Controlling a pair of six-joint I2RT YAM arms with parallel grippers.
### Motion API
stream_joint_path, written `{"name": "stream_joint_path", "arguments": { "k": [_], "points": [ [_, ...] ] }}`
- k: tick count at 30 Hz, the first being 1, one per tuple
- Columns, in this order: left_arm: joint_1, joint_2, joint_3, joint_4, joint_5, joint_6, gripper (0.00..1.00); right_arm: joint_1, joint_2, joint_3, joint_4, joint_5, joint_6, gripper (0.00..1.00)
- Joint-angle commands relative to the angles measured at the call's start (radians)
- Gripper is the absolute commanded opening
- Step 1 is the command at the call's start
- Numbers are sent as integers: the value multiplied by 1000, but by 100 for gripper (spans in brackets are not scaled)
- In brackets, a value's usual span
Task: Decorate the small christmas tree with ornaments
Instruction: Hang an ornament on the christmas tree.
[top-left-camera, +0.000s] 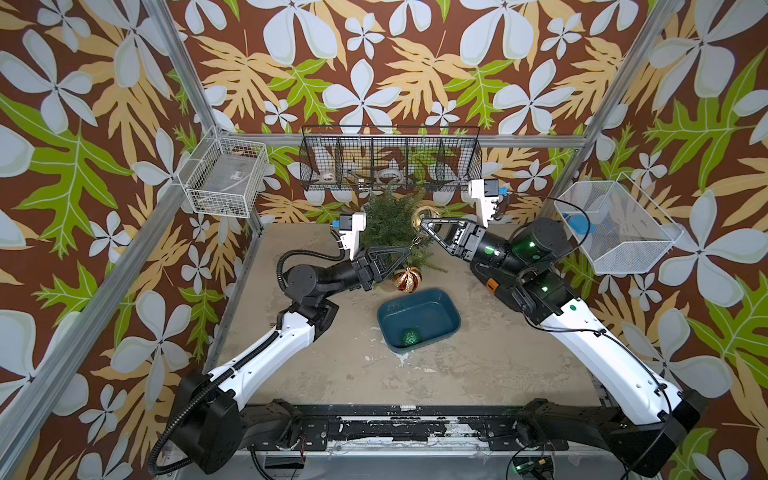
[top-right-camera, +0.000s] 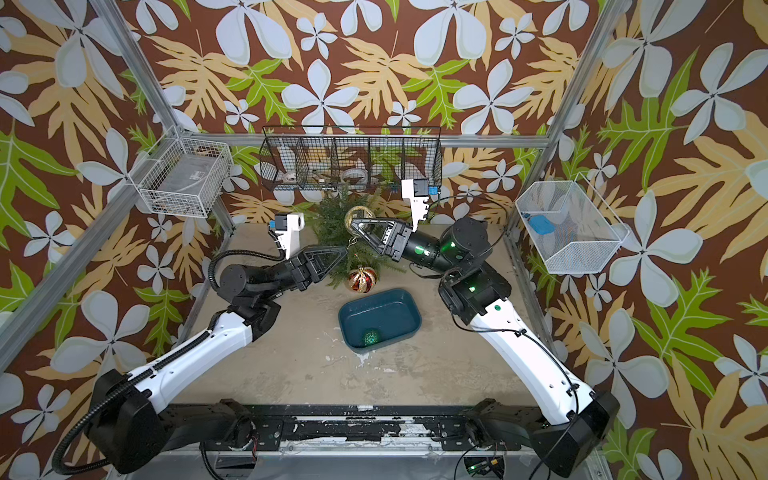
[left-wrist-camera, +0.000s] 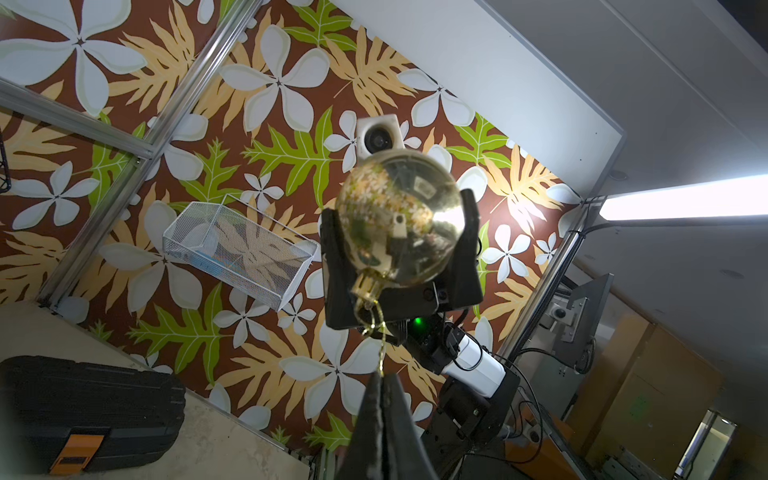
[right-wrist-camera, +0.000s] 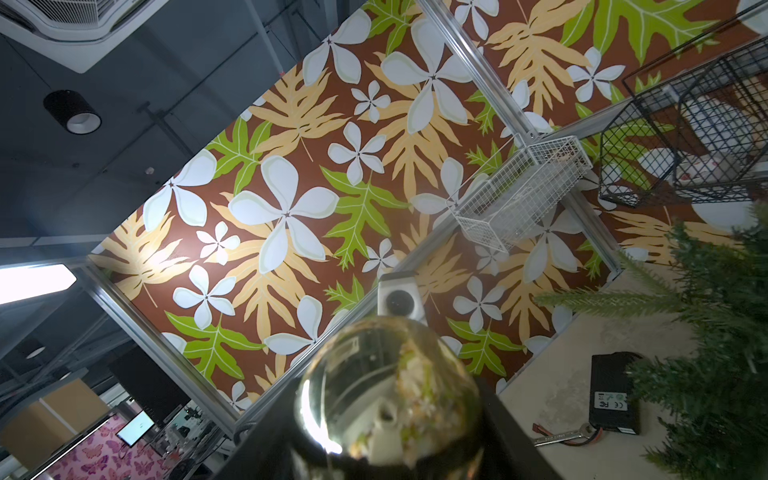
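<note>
Three ornaments on my screen: shiny gold ball (top-left-camera: 424, 217) clamped in the right claw (top-left-camera: 423, 226) beside the small christmas tree (top-left-camera: 388, 222) at the worktop's (top-left-camera: 478, 365) back; striped ball (top-left-camera: 407, 279) at the tree's foot; green ball (top-left-camera: 411, 337) in the blue tub (top-left-camera: 440, 307). Left wrist view shows the left claw (left-wrist-camera: 380, 376) pinched together on the gold ball's cord (left-wrist-camera: 380, 345).

1. Blue tub (top-left-camera: 440, 309): on the tabletop (top-left-camera: 478, 365), open side up.
2. Black wire basket (top-left-camera: 390, 160): on the rear wall, divided into compartments.
3. White wire basket (top-left-camera: 226, 176): at the rear left corner post.
4. White mesh basket (top-left-camera: 615, 232): on the right wall, containing a blue item.
</note>
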Motion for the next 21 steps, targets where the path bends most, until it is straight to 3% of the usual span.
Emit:
{"name": "stream_joint_path", "arguments": {
  "k": [1, 10, 11, 12, 15, 18, 21],
  "points": [
    [1, -9, 29, -100, -20, 61, 0, -14, -7, -22, 19, 45, -35, 57],
    [2, 18, 157, -467, -92, 221, 0, -57, -9, -114, 106, 114, -44, 57],
    [2, 25, 167, -488, -98, 228, 6, -65, -6, -121, 129, 108, -24, 57],
    [4, 30, 172, -494, -99, 233, 24, -67, -3, -120, 139, 107, -14, 57],
    [4, 43, 147, -382, -74, 192, 49, -67, -4, -117, 177, 71, 17, 57],
    [5, 72, 103, -147, -24, 83, 63, -67, -5, -103, 214, 47, 65, 57],
    [6, 104, 78, 65, 4, -13, 70, -67, -14, -84, 227, 33, 93, 57]
  ]
}}
